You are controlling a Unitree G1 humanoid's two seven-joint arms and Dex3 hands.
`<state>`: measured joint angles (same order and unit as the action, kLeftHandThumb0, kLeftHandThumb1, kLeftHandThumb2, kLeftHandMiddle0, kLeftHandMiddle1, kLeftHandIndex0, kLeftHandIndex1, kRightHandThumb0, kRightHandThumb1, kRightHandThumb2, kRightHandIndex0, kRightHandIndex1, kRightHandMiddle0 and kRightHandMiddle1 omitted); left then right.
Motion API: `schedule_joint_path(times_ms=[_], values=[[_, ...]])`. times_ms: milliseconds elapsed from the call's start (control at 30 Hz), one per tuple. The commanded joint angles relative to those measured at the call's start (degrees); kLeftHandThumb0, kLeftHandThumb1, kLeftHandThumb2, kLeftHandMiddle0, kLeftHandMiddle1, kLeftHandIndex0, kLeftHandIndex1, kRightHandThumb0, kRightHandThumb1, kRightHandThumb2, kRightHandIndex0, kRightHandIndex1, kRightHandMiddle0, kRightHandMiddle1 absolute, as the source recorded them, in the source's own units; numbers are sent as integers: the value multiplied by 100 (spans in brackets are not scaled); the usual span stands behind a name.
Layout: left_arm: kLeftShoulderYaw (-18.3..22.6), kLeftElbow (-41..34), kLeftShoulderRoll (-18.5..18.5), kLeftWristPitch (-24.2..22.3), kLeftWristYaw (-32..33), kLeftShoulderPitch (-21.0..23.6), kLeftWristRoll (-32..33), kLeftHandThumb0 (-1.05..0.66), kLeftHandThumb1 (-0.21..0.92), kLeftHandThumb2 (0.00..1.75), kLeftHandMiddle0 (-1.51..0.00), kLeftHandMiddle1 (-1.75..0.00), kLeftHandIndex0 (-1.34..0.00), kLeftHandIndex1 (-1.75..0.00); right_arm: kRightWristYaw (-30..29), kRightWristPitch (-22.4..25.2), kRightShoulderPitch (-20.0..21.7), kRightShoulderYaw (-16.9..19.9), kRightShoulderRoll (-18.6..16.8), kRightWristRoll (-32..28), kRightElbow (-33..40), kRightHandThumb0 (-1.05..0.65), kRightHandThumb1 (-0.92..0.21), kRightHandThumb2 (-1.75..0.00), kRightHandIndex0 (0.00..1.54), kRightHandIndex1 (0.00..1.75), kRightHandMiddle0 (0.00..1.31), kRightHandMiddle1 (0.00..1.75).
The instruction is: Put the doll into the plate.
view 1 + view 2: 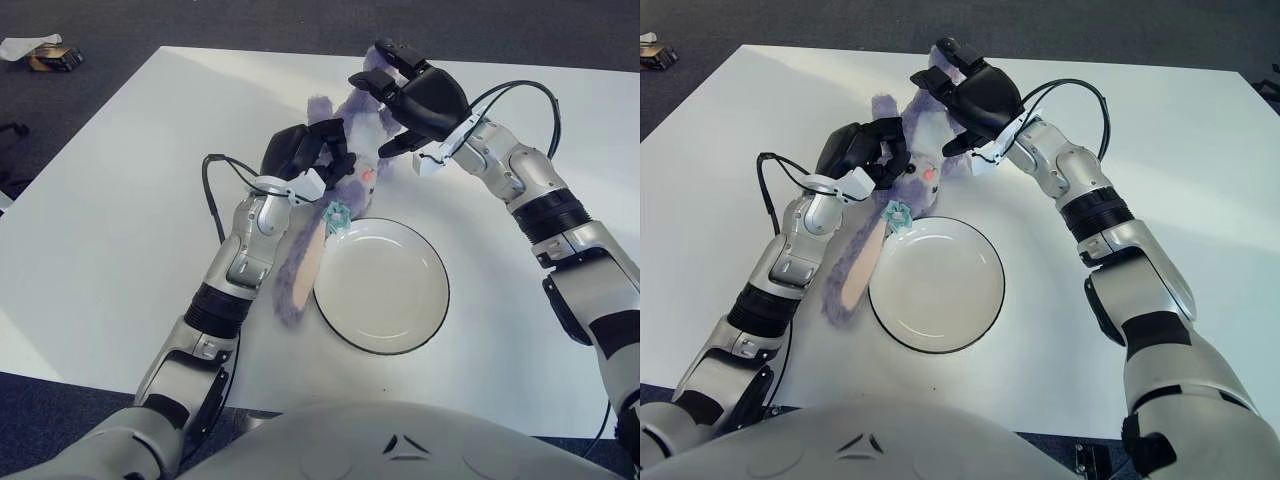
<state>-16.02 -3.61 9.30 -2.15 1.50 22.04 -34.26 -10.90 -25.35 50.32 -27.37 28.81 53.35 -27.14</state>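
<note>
Only the left hand is gripping the purple doll just beyond the empty plate: left hand on its near side, right hand open at its far end. Lifting evenly should keep the dangling ear clearing the rim.

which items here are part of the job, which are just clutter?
Job:
- purple doll, gripped by left hand, hanging beside the plate, not in it
- white plate, nothing in it

Clutter:
- small box and crumpled wrapper on the floor, far left of the table
</note>
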Motion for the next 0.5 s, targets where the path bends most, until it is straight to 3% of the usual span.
schedule_joint_path(times_ms=[0,267,467], values=[[-2,22,52,15,-35,-79,5,-65,92,92,-132,-175,-108,-175,-143,72,-151,41,102,128,179,-72,-74,-50,5,2,0,52],[4,63,85,83,-50,-70,56,-69,92,96,-139,-175,-116,-175,-436,250,-359,89,156,335,510,-73,-76,-50,4,1,0,48],[-1,142,128,218,-2,-83,61,-72,92,98,-141,-175,-119,-175,-888,814,-581,153,64,718,791,-74,-79,-48,2,1,0,41]])
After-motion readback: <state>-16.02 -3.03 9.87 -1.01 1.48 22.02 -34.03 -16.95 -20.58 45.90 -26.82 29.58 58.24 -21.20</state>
